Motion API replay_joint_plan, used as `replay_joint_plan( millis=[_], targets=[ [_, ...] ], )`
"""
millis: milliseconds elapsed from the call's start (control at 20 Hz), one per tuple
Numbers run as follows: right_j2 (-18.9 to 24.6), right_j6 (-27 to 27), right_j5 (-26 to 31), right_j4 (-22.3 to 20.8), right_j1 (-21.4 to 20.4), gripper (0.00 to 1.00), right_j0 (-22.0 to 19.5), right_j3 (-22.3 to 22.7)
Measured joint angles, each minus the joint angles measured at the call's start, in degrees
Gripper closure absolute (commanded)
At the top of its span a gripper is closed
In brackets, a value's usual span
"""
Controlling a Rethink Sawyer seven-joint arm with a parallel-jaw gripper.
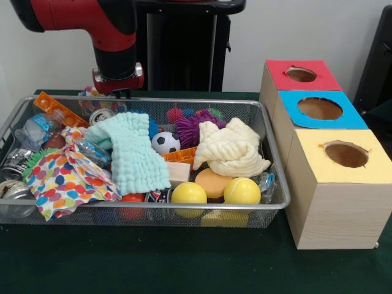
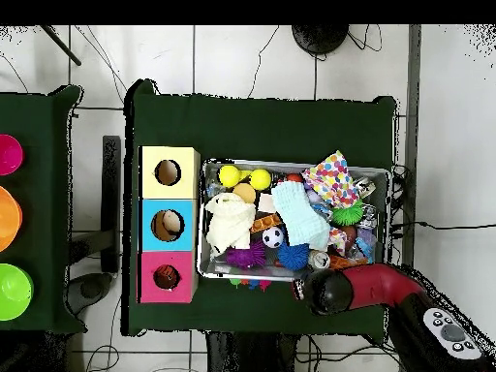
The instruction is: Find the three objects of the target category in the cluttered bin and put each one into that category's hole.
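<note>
Currently, finger state cannot be told; gripper (image 1: 117, 86), held over the bin's (image 1: 278, 177) far rim, risks being snagged by a cloth (image 1: 136, 153).

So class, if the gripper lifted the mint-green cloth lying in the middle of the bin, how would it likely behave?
The mint-green cloth lies draped in soft folds over other items, so it probably hangs limp and feels light. Its quilted texture likely grips well. Its edge lies against the polka-dot cloth, so it might drag that along.

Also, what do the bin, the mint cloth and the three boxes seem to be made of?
Bin: silver wire mesh, shiny metal rim. Mint cloth: soft fabric, probably terry or waffle weave, ribbed and folded. Boxes: pale wood or plywood by the grain, with matte coloured tops.
</note>
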Motion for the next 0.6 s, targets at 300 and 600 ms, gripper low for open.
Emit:
replay_joint_plan(
  millis=[300, 600],
  targets=[
    [1.1, 0.0, 4.8, 1.4, -3.4, 1.00, -0.1, 0.2],
    [4.4, 0.0, 10.9, 5.6, -8.9, 1.00, -1.5, 1.1]
  ],
)
